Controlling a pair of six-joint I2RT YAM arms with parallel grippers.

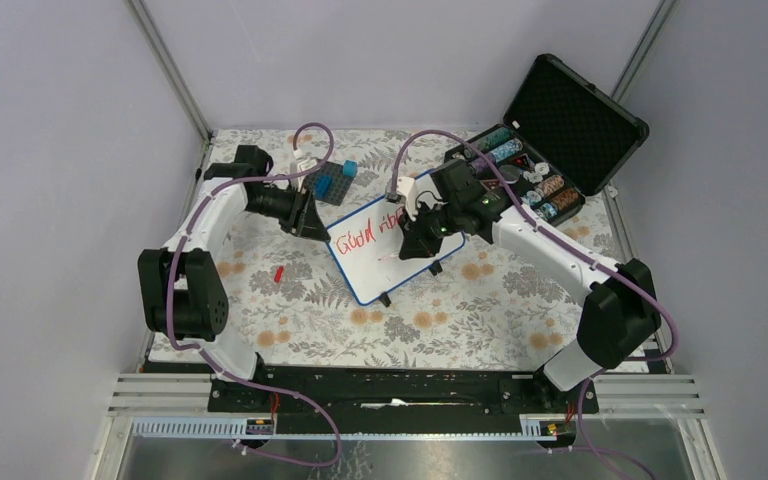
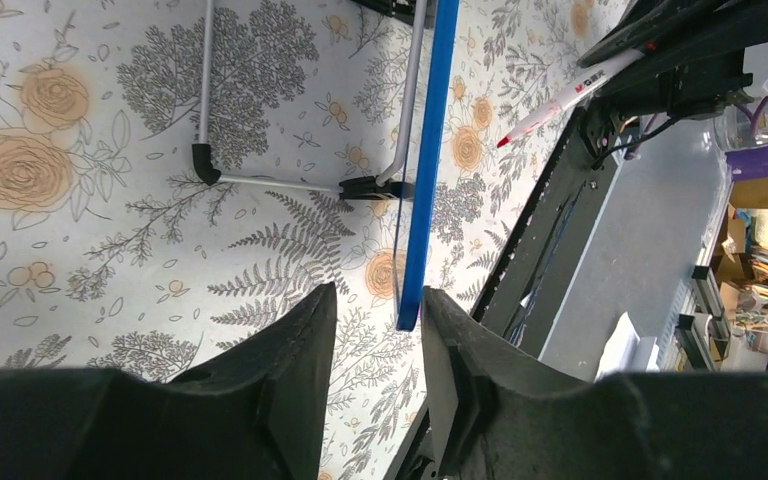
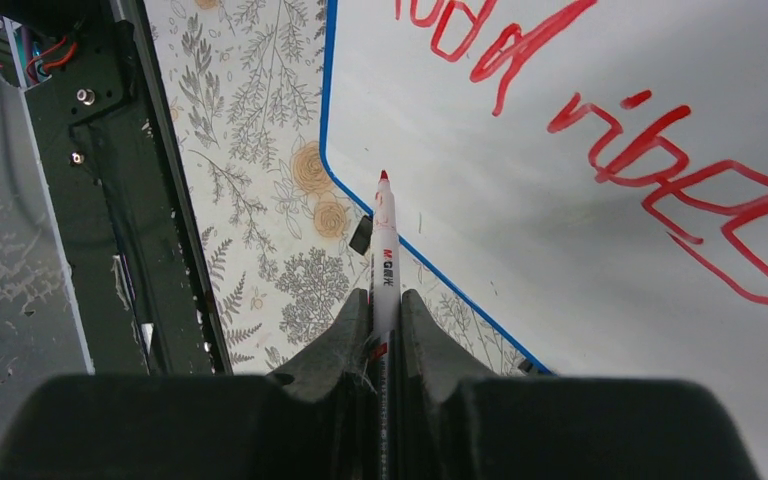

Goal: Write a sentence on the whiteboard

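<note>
the left claw (image 2: 375, 300) stands released, its jaws apart with the blue rim of the whiteboard (image 2: 418, 200) running between them. the rim lies closer to one finger, with a clear gap to the other, so nothing is being gripped. i judge that straddling the edge lets this claw steady the board quickly if the writing pushes it, because the board leans on a thin wire stand (image 2: 290, 183) that rests on the flowered tabletop (image 2: 110, 250) just ahead of the claw and looks easy to shove. the right claw (image 3: 384, 296) is clenched on a marker (image 3: 384, 240), whose barrel runs straight out between the fingers. that puts the red tip well ahead of them, where the wrist camera can see it. the tip is over the bare white near the board's rounded corner, just inside the rim, though i cannot tell whether it touches. beyond and to the side of the tip is the sentence (image 1: 363, 238), so far one red line reading roughly "good vibes". since the space beneath that line is blank, the tip seems placed to start a second line, and the task looks about half done.
</note>
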